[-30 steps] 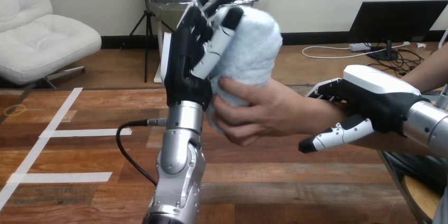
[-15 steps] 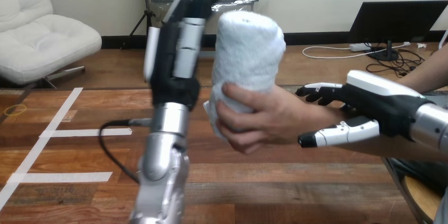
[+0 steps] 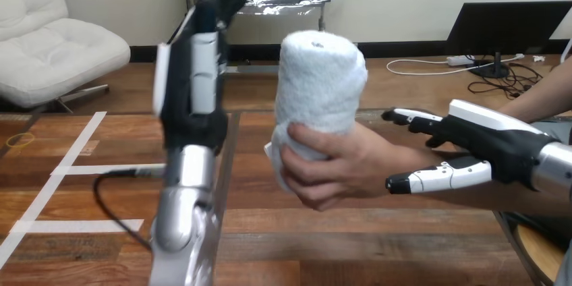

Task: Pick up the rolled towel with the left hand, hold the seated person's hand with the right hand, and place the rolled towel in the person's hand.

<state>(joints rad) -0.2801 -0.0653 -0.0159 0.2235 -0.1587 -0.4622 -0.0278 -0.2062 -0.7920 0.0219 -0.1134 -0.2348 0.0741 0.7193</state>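
Observation:
The rolled white towel (image 3: 321, 83) stands upright above the wooden table (image 3: 351, 232), and the person's hand (image 3: 340, 164) grips its lower end. My left hand (image 3: 194, 73) is raised to the left of the towel with a clear gap between them; its fingers are straight and hold nothing. My right hand (image 3: 489, 139) reaches in from the right at the person's wrist. Its fingers stretch out behind the wrist and its thumb lies in front, all nearly straight and not curled round it.
White tape lines (image 3: 61, 171) mark the table at the left. A black cable (image 3: 108, 198) loops beside my left forearm. The person's forearm (image 3: 533, 198) runs off the right edge under my right arm.
My left hand has let go of the towel and swung away to the left. The person's hand now holds the towel alone. My right hand's fingers have straightened at the wrist.

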